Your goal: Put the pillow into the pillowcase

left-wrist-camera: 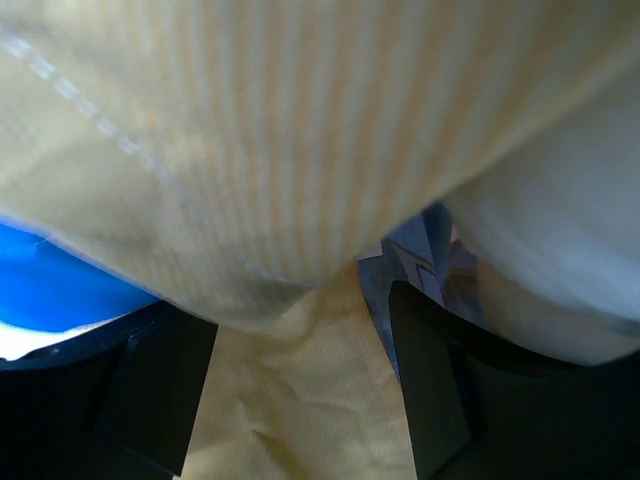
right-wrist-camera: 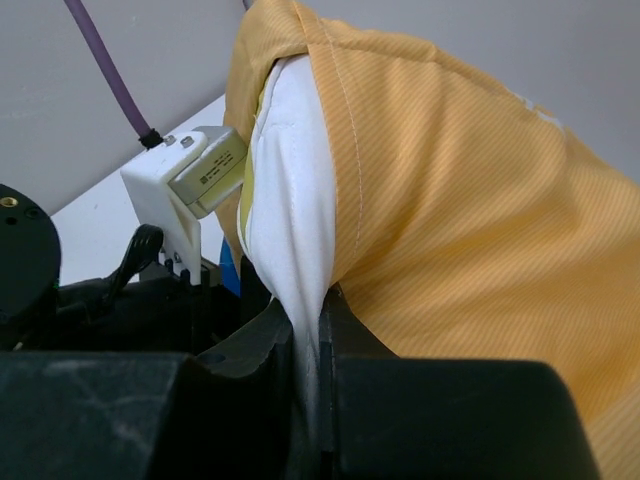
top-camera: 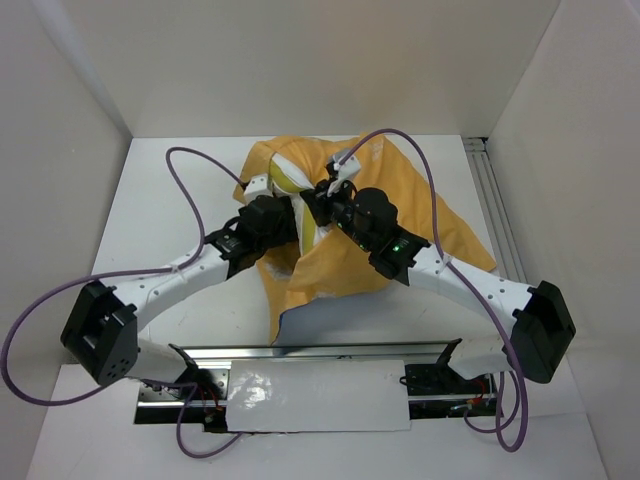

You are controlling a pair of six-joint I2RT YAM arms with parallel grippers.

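The orange-yellow pillowcase (top-camera: pixel 400 205) lies bunched mid-table, draped over the white pillow (top-camera: pixel 288 178), whose end shows at the sack's left opening. In the right wrist view the pillowcase (right-wrist-camera: pixel 470 200) covers the pillow (right-wrist-camera: pixel 292 200) from the right. My right gripper (right-wrist-camera: pixel 312 330) is shut on a pinch of the white pillow fabric; it also shows in the top view (top-camera: pixel 324 196). My left gripper (left-wrist-camera: pixel 300 400) is open, fingers wide apart, with pale yellow pillowcase fabric (left-wrist-camera: pixel 300 120) lying between and over them. A blue patch (left-wrist-camera: pixel 50 290) shows at left, the white pillow (left-wrist-camera: pixel 560 250) at right.
White walls close in the table on the left, back and right. A metal rail (top-camera: pixel 495 210) runs along the right edge. Purple cables (top-camera: pixel 190 195) loop over both arms. The mounting rail with a white plate (top-camera: pixel 315 395) lies at the near edge.
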